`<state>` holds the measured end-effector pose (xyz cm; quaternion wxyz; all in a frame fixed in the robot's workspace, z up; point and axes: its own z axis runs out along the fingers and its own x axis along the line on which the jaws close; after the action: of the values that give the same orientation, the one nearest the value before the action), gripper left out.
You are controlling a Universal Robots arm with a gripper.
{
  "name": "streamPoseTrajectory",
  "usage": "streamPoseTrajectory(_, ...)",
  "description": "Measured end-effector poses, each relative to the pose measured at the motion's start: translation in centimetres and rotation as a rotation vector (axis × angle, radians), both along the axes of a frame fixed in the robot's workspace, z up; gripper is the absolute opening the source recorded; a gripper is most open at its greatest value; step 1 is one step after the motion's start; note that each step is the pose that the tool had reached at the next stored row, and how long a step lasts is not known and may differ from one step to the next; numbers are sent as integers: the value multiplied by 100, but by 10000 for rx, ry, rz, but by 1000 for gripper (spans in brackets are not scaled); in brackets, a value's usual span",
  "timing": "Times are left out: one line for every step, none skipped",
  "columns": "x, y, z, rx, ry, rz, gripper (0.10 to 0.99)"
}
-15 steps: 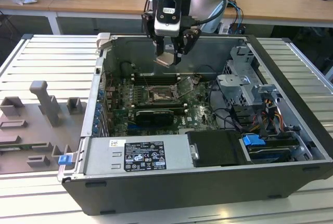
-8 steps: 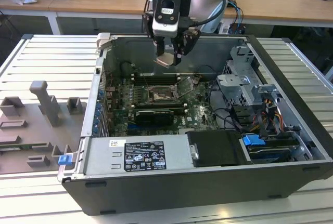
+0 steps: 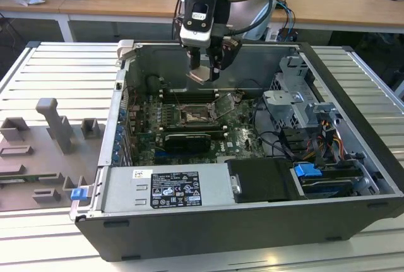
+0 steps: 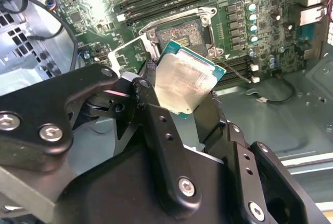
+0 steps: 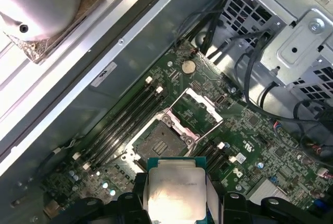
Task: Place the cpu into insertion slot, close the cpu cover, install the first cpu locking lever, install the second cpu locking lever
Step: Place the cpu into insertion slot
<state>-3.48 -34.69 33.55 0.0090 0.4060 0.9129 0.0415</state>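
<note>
My gripper (image 3: 205, 72) is shut on the cpu (image 3: 202, 75), a flat silvery-beige chip that hangs above the open computer case. In both wrist views the cpu (image 4: 184, 81) (image 5: 174, 193) sits clamped by its edges between the two black fingers (image 4: 147, 86). The insertion slot (image 3: 194, 116) (image 4: 182, 33) (image 5: 162, 142) lies below on the green board, a dark square with nothing in it. The cpu cover (image 3: 224, 104) (image 4: 126, 55) (image 5: 197, 105) stands swung open beside the slot.
Long black memory slots (image 5: 122, 120) run beside the socket. A metal drive cage (image 3: 297, 105) with cables fills the case at the exterior view's right, and a power supply (image 3: 167, 187) sits at the front. Grey fixtures (image 3: 53, 133) stand on the table outside the case.
</note>
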Motion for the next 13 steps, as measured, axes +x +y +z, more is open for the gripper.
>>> streamPoseTrajectory(0,0,-6,0,-1,-84,533)
streamPoseTrajectory(0,0,-17,0,0,-231,533)
streamPoseTrajectory(0,0,-27,-1,0,-345,533)
streamPoseTrajectory(-2,0,-33,0,0,-413,533)
streamPoseTrajectory(-2,0,-39,-1,1,-474,533)
streamPoseTrajectory(-3,0,-45,-1,1,-535,533)
streamPoseTrajectory(-3,0,-49,-1,1,-556,533)
streamPoseTrajectory(-3,0,-53,-1,1,-573,533)
streamPoseTrajectory(-3,0,-55,-1,0,-586,533)
streamPoseTrajectory(-3,0,-57,-2,1,-597,533)
streamPoseTrajectory(-3,0,-61,1,0,-613,533)
streamPoseTrajectory(-3,0,-64,0,0,-622,533)
streamPoseTrajectory(-3,0,-66,-1,0,-634,533)
